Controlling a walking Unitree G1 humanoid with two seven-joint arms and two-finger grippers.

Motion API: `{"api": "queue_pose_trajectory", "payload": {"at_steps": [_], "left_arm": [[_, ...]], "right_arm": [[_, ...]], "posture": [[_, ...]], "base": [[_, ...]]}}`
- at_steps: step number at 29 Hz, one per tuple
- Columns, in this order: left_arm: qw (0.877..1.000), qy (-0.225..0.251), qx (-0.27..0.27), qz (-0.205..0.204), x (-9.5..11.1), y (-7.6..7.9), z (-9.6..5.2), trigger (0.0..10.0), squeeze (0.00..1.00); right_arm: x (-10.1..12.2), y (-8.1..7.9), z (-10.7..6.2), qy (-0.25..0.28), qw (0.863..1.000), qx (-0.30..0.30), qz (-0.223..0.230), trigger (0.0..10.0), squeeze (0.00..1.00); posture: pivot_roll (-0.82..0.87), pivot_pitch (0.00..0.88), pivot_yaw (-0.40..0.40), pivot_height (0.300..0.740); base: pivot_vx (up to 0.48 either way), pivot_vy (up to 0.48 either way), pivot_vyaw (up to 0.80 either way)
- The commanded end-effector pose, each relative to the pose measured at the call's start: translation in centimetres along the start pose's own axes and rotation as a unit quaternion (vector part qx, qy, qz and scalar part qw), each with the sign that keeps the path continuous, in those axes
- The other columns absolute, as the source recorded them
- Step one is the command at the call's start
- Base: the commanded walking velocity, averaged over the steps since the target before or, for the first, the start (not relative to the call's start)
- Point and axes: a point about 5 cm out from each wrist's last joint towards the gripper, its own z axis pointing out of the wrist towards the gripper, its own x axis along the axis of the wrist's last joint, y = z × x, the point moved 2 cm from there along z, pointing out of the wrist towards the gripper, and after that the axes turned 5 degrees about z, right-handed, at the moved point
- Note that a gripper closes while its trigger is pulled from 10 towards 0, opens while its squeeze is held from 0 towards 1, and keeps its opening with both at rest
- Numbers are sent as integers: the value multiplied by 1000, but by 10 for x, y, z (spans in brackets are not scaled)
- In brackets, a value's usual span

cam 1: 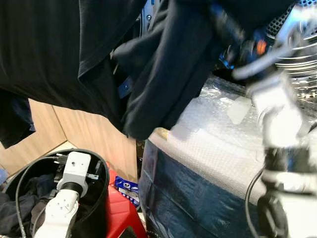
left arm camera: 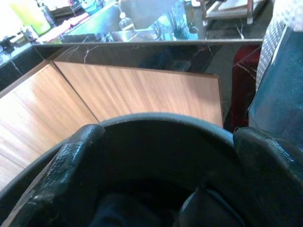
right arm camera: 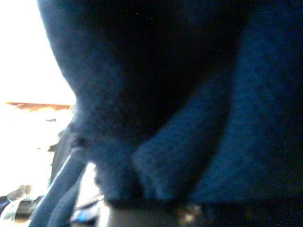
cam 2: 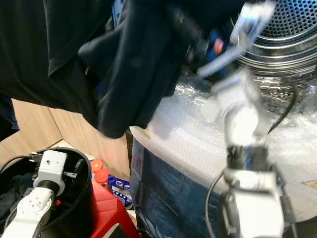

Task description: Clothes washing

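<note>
- A dark navy garment (cam 1: 163, 64) of soft, matte cloth hangs in limp folds across the upper part of the head views, long axis sloping down from upper right to a rounded lower end above the bubble wrap edge.
- A small screw (cam 1: 126, 87) sits on a metal part showing between folds of the cloth.
- The right tool (cam 1: 225, 25) is raised high and blurred, buried in the cloth; its wrist view shows fuzzy blue fabric bunched close to the lens, so it appears clamped on the garment.
- Behind it stands the washer drum (cam 2: 292, 29), shiny perforated steel with ribbed rings around its mouth.
- Bubble wrap (cam 1: 218, 134), white and dimpled, covers the sloping surface below the drum, over a dark glossy sheet (cam 1: 183, 193).
- The left tool (left arm camera: 165, 179) is low inside a round black laundry basket (cam 1: 99, 198), its two rough black fingers (left arm camera: 71, 165) spread wide with nothing between them; more dark clothes (cam 1: 15, 213) lie in the basket.
- A red plastic stool (cam 1: 121, 213) stands just beside the basket, against wood-grain panels (cam 1: 89, 134).
- A blue-and-white packet (cam 1: 128, 187) lies by the stool; its print is unreadable.
</note>
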Motion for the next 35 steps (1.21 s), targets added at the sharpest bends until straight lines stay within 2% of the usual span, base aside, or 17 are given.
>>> {"api": "queue_pose_trajectory", "payload": {"at_steps": [1, 4, 5, 6, 7, 8, 11, 13, 14, 15, 16, 24, 25, 26, 31, 34, 35], "left_arm": [[1000, 1, 4, 1, -1, 1, -1, 10000, 0], [1000, 1, 4, -1, -1, 3, -1, 10000, 0], [1000, 1, 4, -1, -1, 3, -1, 10000, 0], [1000, 1, 4, -1, -1, 3, -1, 10000, 0], [1000, 1, 4, -1, -1, 4, -1, 10000, 0], [1000, 1, 4, -1, -2, 4, -1, 10000, 0], [1000, -2, 3, 0, -3, 5, -1, 10000, 0], [1000, -2, 2, 1, -3, 7, 0, 10000, 0], [1000, -1, 1, 2, -2, 8, 0, 10000, 0], [1000, 0, 0, 2, -2, 9, 1, 10000, 0], [1000, 1, 0, 2, -1, 9, 1, 10000, 0], [1000, -8, -16, 9, -3, 16, 2, 10000, 0], [999, -9, -27, 19, -4, 19, 1, 10000, 0], [999, -12, -36, 20, -5, 22, 1, 10000, 0], [998, -14, -50, 17, -5, 28, 0, 10000, 0], [998, -14, -61, 17, -3, 30, 0, 10000, 0], [998, -14, -61, 17, -3, 30, 0, 10000, 0]], "right_arm": [[32, 23, 11, 28, 995, -84, -42, 0, 0], [40, 45, 13, 2, 982, -174, -68, 0, 0], [41, 57, 11, -23, 969, -229, -85, 0, 0], [41, 57, 11, -23, 969, -229, -85, 0, 0], [47, 73, 4, -62, 937, -314, -137, 0, 0], [54, 79, 0, -72, 918, -351, -169, 0, 0], [72, 88, -6, -65, 871, -425, -237, 0, 0], [82, 93, -12, -73, 825, -473, -302, 0, 0], [83, 94, -14, -85, 808, -483, -325, 4157, 0], [78, 96, -16, -102, 803, -486, -330, 8824, 0], [70, 98, -18, -123, 806, -483, -320, 10000, 0], [29, 103, -27, -220, 796, -463, -321, 10000, 0], [20, 103, -30, -240, 791, -455, -332, 10000, 235], [9, 104, -34, -266, 788, -444, -334, 10000, 1000], [-21, 103, -44, -332, 796, -404, -304, 10000, 1000], [-18, 102, -42, -312, 816, -414, -257, 10000, 1000], [-18, 102, -42, -312, 816, -414, -257, 10000, 1000]], "posture": [[43, 0, -28, 740], [42, 0, -31, 740], [40, 0, -34, 740], [40, 0, -34, 740], [36, 0, -36, 740], [34, 0, -36, 740], [28, 0, -34, 740], [32, 0, -42, 740], [32, 0, -42, 740], [31, 0, -44, 740], [29, 0, -45, 740], [46, 0, -60, 740], [47, 0, -61, 740], [43, 0, -57, 740], [42, 0, -58, 740], [39, 0, -55, 740], [39, 0, -55, 740]], "base": [[0, 0, 0], [0, 0, 0], [0, 0, 0], [0, 0, 0], [0, 0, 0], [0, 0, 0], [0, 0, 0], [0, 0, 0], [0, 0, 0], [0, 0, 0], [0, 0, 0], [0, 0, 0], [0, 0, 0], [0, 0, 0], [0, 0, 0], [0, 0, 0], [0, 0, 0]]}}
